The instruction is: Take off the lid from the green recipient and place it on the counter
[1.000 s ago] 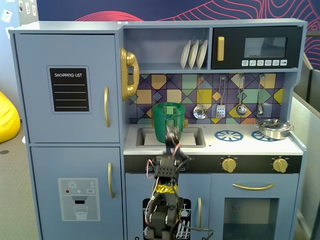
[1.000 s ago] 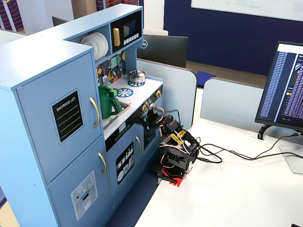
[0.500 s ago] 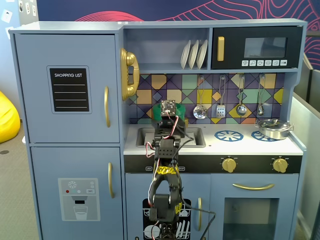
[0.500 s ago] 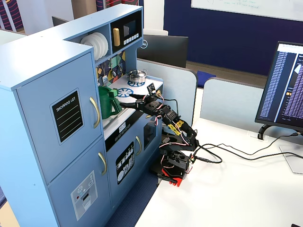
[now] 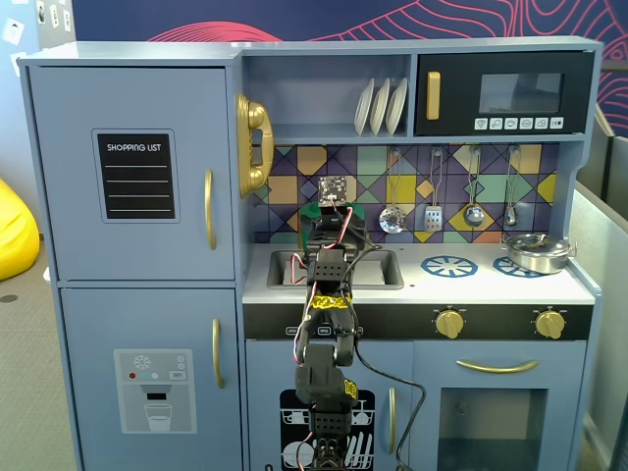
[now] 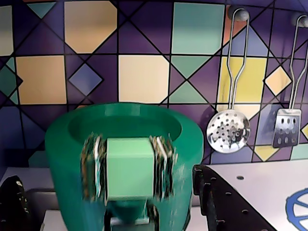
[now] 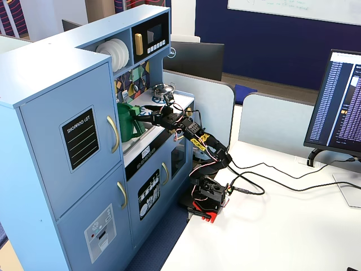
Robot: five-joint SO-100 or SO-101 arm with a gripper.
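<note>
The green recipient [image 6: 72, 159] fills the lower middle of the wrist view, with a lighter block and blurred ribs on its front. Its top shows a round recess [image 6: 125, 126]. I see no strap handle there and cannot tell whether the lid sits in it. My gripper [image 6: 108, 180] is open, with one black finger [image 6: 13, 202] to the left of the pot and the other [image 6: 226, 202] at its right side. In a fixed view the pot [image 7: 127, 121] stands at the sink with my gripper [image 7: 142, 114] against it. In the front fixed view the arm hides most of the pot [image 5: 316, 209].
The white counter [image 5: 471, 285] has blue burner rings [image 6: 299, 207] and a sink [image 5: 378, 267]. A steel pot [image 5: 537, 252] sits at the far right. A skimmer [image 6: 228, 130] and a spatula [image 6: 287, 127] hang on the tiled back wall.
</note>
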